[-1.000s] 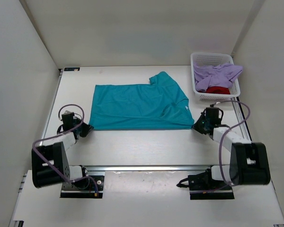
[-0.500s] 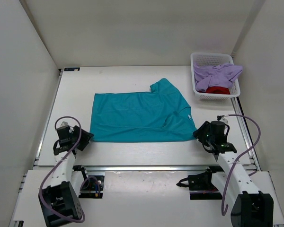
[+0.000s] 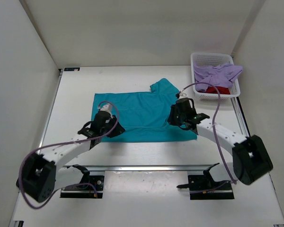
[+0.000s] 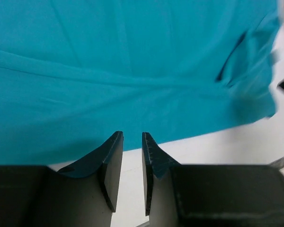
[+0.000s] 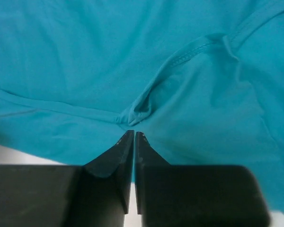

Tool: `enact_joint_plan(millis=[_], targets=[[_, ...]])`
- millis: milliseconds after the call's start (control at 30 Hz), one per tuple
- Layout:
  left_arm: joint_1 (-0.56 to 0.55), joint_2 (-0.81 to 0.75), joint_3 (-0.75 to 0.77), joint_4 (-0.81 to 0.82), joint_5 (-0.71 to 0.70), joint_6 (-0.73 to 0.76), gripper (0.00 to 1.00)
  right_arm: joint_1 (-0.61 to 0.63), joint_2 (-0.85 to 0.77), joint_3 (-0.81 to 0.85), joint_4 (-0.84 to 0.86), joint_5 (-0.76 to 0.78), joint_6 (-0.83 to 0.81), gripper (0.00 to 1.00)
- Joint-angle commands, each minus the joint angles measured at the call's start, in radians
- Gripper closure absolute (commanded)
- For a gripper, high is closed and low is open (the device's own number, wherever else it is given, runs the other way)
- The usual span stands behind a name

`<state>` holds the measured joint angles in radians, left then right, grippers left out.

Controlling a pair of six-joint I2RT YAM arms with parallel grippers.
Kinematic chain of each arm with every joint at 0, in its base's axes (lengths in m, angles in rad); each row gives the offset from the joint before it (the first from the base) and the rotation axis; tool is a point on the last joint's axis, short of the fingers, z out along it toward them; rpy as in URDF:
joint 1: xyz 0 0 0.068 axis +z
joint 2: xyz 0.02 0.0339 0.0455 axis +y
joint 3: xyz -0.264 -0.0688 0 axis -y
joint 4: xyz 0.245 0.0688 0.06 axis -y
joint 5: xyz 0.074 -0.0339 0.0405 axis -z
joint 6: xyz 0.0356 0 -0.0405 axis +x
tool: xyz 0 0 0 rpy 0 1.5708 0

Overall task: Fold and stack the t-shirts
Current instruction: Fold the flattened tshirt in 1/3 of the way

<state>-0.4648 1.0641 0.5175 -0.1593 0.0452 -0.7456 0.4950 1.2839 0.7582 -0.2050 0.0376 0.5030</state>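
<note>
The teal t-shirt [image 3: 142, 111] lies spread on the table, a sleeve pointing to the far right. My left gripper [image 3: 111, 128] hovers over its near left edge; in the left wrist view [image 4: 131, 136] the jaws stand a narrow gap apart and empty, with the shirt's hem [image 4: 132, 56] just ahead. My right gripper [image 3: 176, 117] is over the shirt's right part; in the right wrist view [image 5: 134, 133] the jaws are closed and empty, above a pucker by the sleeve seam [image 5: 85, 56]. The lavender t-shirt [image 3: 217, 73] and the red t-shirt [image 3: 218, 90] lie in the basket.
The white lattice basket [image 3: 199, 92] stands at the far right of the table. White walls close in the left, right and far sides. A metal rail [image 3: 146, 168] runs along the near edge between the arm bases.
Both arms pulled back from the shirt's near corners, then swung inward over the shirt. The shirt slid slightly toward the near edge and its right sleeve shifted.
</note>
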Motion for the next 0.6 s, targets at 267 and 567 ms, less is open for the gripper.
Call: enact_joint_plan(millis=[267,567], targets=[[-0.163,0.238,0.050,0.207,-0.024,-0.023,0.66,0.005,0.230,0.081,0.070,-0.074,-0.070,0.69],[-0.146,0.231,0.006,0.251,-0.005,-0.035,0.66,0.033,0.288,0.128,0.064,-0.053,-0.089,0.69]])
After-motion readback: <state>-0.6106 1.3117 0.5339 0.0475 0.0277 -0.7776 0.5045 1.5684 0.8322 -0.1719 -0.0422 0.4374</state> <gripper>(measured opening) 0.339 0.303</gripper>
